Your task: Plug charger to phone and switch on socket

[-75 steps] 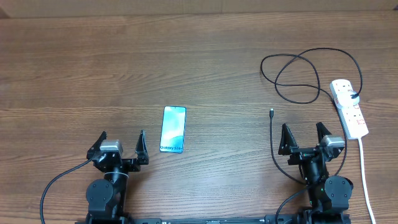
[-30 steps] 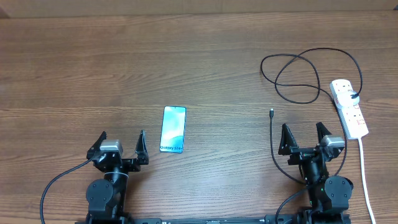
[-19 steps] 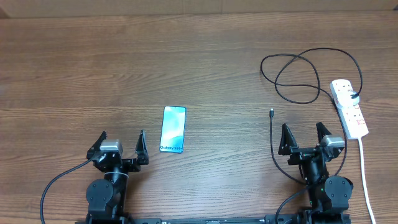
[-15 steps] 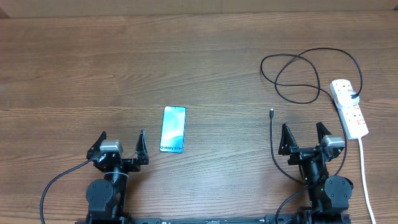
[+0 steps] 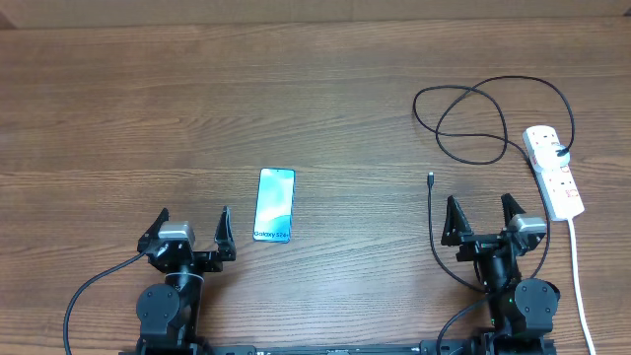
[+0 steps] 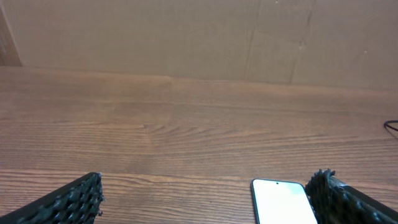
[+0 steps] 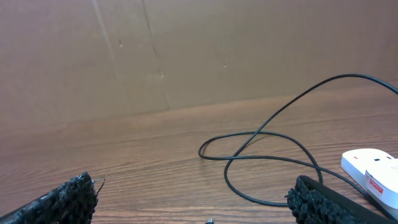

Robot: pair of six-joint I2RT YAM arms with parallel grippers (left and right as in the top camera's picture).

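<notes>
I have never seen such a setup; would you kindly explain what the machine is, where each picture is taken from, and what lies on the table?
These are two robot arms at the near edge of a wooden table. The wide picture comes from a camera fixed overhead. The other two come from a camera on each wrist, looking forward between that arm's black fingers. The left claw and the right claw both stand open and hold nothing. On the table lie a phone, screen up, just to the right of the left claw; a thin black charger cable, looped, its free tip ahead of the right claw; and a white power strip at the far right.
</notes>
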